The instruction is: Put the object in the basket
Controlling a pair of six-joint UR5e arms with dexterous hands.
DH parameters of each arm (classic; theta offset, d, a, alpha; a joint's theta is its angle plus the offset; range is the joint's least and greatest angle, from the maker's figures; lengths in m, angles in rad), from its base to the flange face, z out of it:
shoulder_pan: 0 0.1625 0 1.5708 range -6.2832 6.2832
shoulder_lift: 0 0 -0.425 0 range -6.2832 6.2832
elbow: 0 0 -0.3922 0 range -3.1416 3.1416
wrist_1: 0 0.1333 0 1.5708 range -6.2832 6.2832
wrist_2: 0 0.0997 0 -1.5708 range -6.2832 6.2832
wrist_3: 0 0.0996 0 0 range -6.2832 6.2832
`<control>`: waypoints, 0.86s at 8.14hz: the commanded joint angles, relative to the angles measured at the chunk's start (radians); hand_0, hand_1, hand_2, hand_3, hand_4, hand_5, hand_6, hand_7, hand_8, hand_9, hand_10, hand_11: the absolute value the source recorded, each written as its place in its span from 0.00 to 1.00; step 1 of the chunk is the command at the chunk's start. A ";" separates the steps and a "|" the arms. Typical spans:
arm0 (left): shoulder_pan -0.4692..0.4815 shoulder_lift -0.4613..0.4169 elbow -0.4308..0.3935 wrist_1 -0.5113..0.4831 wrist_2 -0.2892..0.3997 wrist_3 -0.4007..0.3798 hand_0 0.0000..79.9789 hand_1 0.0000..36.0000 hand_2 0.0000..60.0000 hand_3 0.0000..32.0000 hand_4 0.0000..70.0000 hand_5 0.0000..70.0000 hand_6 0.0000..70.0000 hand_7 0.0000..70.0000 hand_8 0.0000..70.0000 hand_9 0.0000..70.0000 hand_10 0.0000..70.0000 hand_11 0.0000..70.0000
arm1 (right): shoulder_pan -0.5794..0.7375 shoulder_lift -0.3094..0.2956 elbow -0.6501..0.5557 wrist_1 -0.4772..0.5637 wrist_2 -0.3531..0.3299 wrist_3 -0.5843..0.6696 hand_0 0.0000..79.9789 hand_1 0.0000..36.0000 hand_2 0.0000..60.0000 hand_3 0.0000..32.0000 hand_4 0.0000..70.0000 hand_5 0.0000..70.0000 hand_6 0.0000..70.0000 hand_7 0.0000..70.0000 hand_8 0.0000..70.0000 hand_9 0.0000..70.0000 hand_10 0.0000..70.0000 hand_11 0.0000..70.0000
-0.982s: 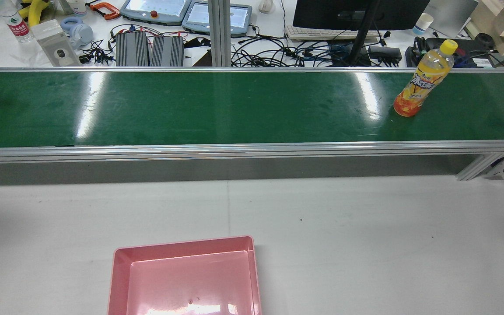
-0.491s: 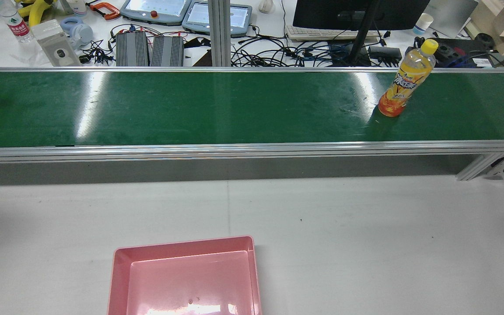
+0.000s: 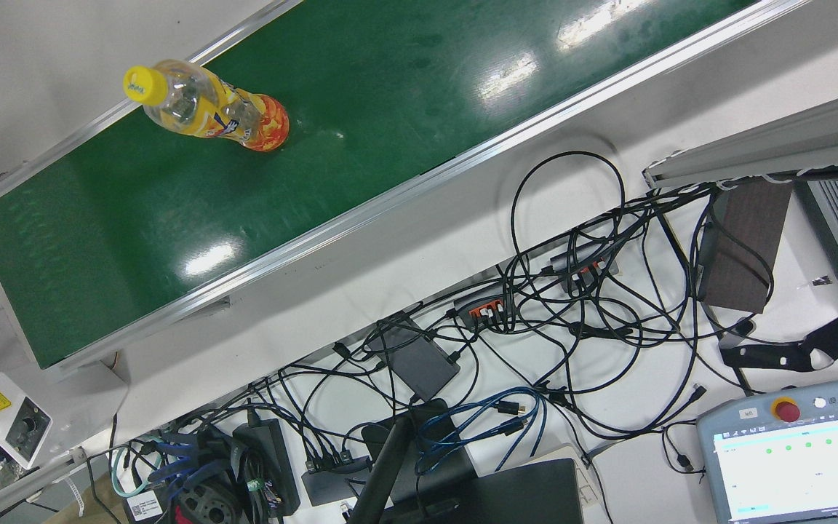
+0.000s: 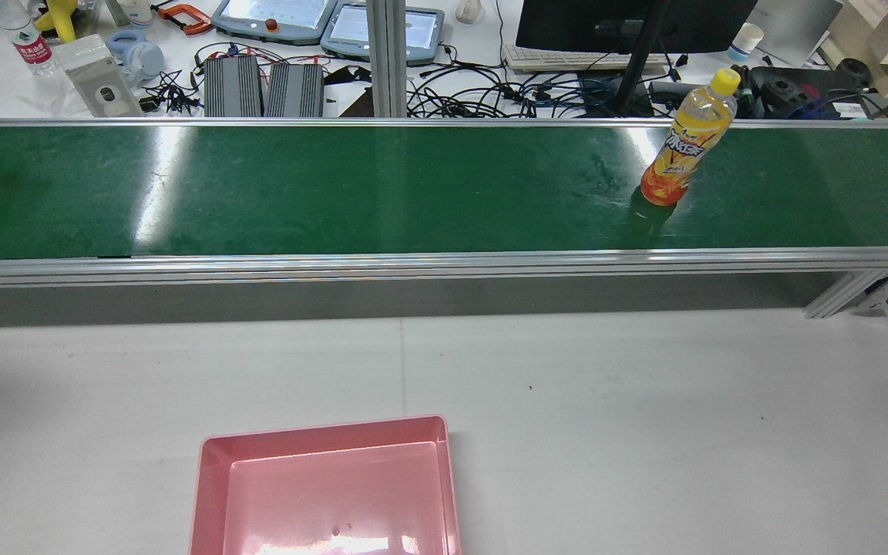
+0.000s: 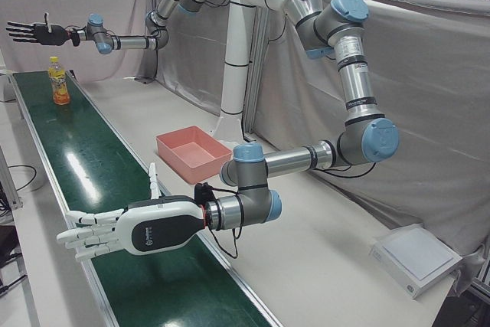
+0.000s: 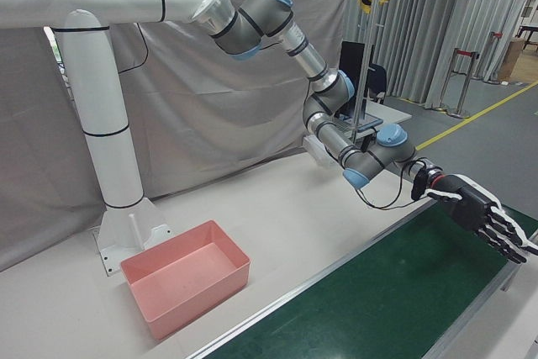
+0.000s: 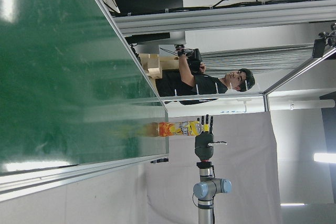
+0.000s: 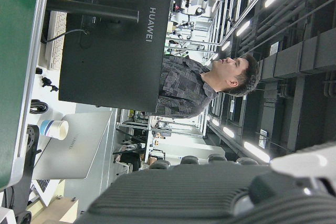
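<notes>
An orange drink bottle (image 4: 679,154) with a yellow cap stands upright on the green conveyor belt (image 4: 336,193), towards the robot's right end. It also shows in the front view (image 3: 230,120), the left-front view (image 5: 58,86) and the left hand view (image 7: 176,128). The pink basket (image 4: 321,433) sits empty on the white table near the pedestal (image 5: 164,143) (image 6: 185,279). My black right hand (image 5: 34,32) (image 6: 483,216) is open, held above the belt's end beyond the bottle. My white left hand (image 5: 99,231) is open, low over the belt's other end.
Cables, power bricks, a monitor (image 4: 629,19) and teach pendants (image 4: 274,17) crowd the desk beyond the belt. A person stands behind the monitor (image 8: 194,93). The belt has raised aluminium rails (image 4: 413,262). A white box (image 5: 417,254) lies at the table's end.
The bottle has moved left along the belt in the rear view, still upright. No hand shows in that view.
</notes>
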 commanded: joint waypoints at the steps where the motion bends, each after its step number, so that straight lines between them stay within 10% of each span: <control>1: -0.001 0.000 -0.001 0.000 0.000 0.000 0.62 0.13 0.00 0.00 0.03 0.27 0.00 0.00 0.09 0.04 0.00 0.00 | 0.000 0.000 0.000 0.000 0.001 0.001 0.00 0.00 0.00 0.00 0.00 0.00 0.00 0.00 0.00 0.00 0.00 0.00; 7: 0.001 0.000 0.001 0.000 0.000 0.000 0.62 0.12 0.00 0.00 0.03 0.28 0.00 0.00 0.09 0.03 0.00 0.00 | 0.000 0.000 -0.002 0.000 0.000 -0.001 0.00 0.00 0.00 0.00 0.00 0.00 0.00 0.00 0.00 0.00 0.00 0.00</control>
